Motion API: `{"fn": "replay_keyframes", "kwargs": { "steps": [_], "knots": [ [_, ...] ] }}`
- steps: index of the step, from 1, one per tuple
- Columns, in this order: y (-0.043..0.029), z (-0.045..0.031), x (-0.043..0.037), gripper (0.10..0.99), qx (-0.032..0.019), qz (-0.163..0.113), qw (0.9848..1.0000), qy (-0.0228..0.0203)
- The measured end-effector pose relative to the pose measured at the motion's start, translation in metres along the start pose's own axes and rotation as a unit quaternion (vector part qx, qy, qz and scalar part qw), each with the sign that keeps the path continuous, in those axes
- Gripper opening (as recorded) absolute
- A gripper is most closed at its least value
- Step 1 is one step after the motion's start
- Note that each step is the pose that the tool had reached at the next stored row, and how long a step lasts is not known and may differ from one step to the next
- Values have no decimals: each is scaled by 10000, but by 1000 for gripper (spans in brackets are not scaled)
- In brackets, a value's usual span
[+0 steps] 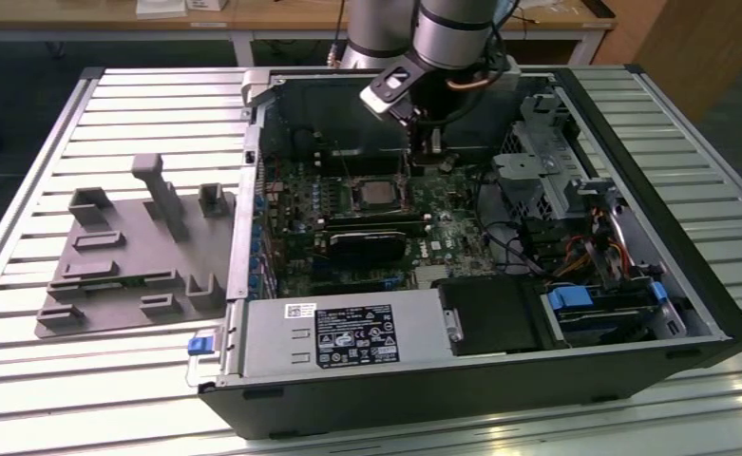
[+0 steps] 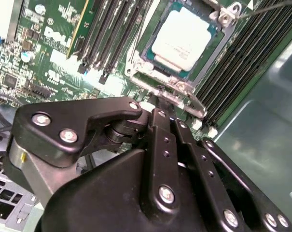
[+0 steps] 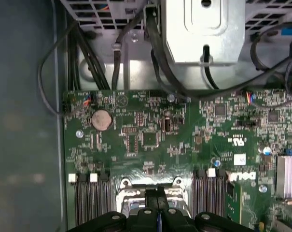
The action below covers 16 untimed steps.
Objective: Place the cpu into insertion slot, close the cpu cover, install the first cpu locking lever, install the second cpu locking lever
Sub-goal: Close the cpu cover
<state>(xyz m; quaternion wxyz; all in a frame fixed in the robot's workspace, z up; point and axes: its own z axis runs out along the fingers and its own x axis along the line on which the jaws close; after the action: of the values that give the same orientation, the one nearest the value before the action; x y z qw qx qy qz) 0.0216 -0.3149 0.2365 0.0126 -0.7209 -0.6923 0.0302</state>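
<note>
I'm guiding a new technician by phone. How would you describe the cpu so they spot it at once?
Look into the open computer case at the green motherboard. Near its middle sits the cpu, a flat square chip; its pale silver-grey top sets it apart from the long black slots flanking it.

A table (image 1: 117,95) of pale metal slats, seen in the exterior view, has grooves running from side to side. Two things lie directly on it. Towards the exterior view's left sits a flat grey holder (image 1: 104,285) with upright posts and small blocks (all the same dull grey). Just beside it, towards the exterior view's right, rests a black computer case (image 1: 472,394), open side up.
</note>
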Motion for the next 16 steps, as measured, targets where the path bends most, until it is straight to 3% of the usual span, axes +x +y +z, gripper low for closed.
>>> {"fn": "replay_keyframes", "kwargs": {
  "steps": [8,9,13,16],
  "knots": [
    [-67,4,-2,102,-56,1,10000,3],
    [-78,5,-2,102,-82,2,10000,3],
    [-159,19,-6,102,-306,7,9995,13],
    [-225,37,-9,102,-434,9,9991,22]
  ]
}}
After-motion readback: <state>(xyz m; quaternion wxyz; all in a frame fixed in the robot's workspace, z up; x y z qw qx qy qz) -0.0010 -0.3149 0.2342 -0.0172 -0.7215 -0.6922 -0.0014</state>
